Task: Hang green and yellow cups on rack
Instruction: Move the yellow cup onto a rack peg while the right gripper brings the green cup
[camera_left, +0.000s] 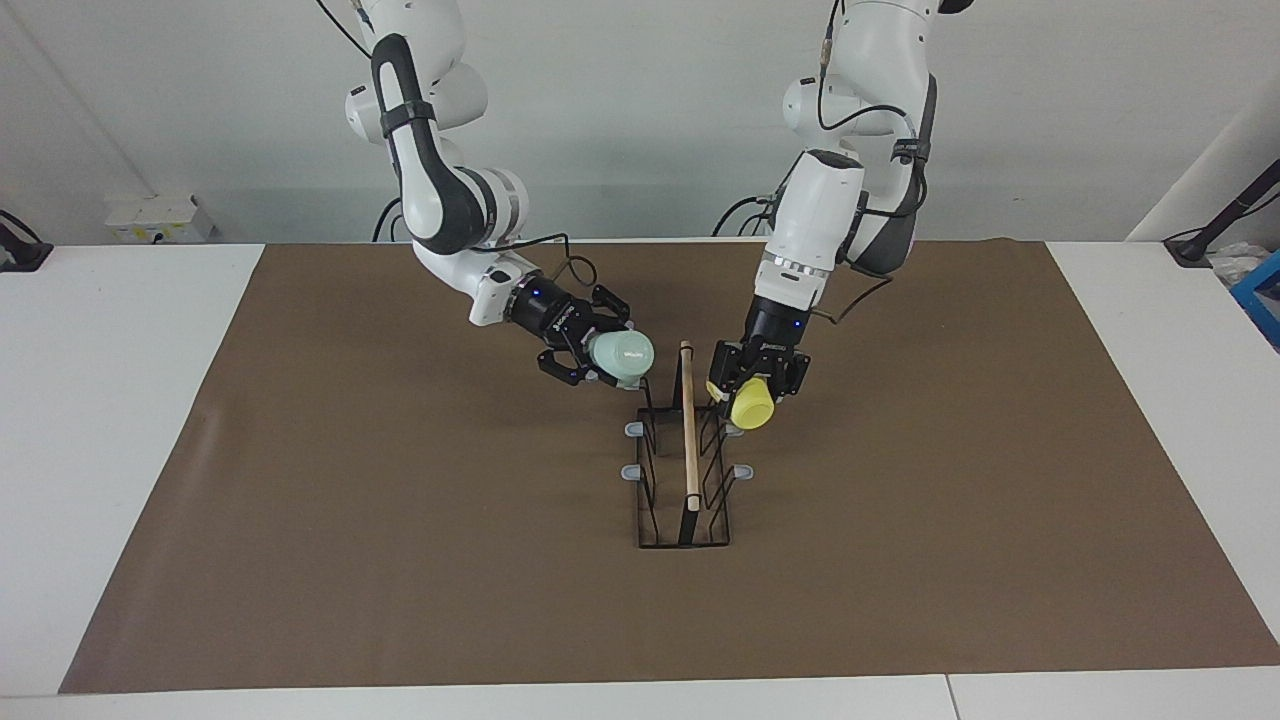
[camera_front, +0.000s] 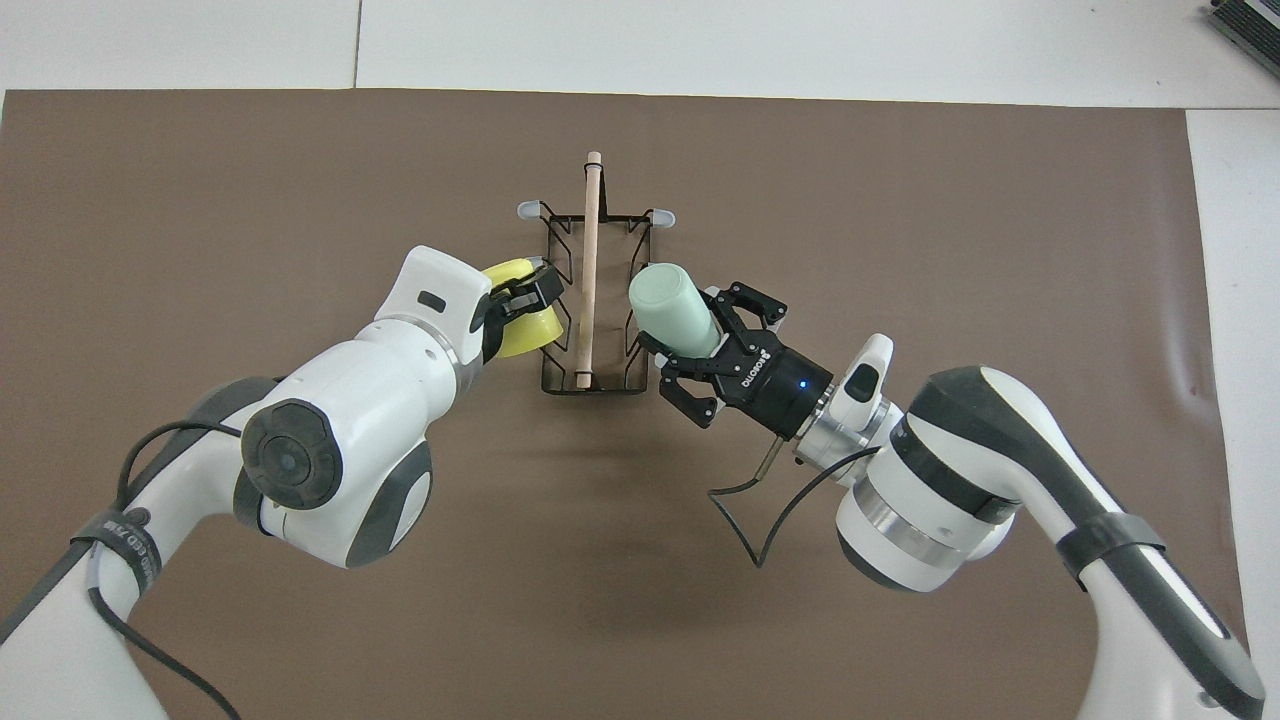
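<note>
two cups are up in the air, one in each gripper, on either side of the rack (camera_left: 686, 470) that stands on the brown mat (camera_left: 400, 560) covering the middle of the desk (camera_left: 110, 400).

the left gripper (camera_left: 752, 388) is clamped on the yellow cup (camera_left: 751, 408), which points base outward, away from the rack. it hangs over the prongs on the left arm's side of the rack, close to the end nearer the robots. in the overhead view the yellow cup (camera_front: 520, 318) lies right against the wire frame (camera_front: 592, 300), its mouth turned toward the rack; whether a prong is inside it cannot be told.

the right gripper (camera_left: 592, 358) is clamped on the green cup (camera_left: 621, 357), held nearly on its side with its base facing away from the arm. this cup sits over the prongs on the right arm's side of the rack, at the end nearer the robots, and covers one of them in the facing view. seen from overhead, the green cup (camera_front: 668, 310) overlaps the rack's edge beside the wooden rod (camera_front: 588, 262).

two grey-capped prongs (camera_left: 632, 450) on that side stand bare.
</note>
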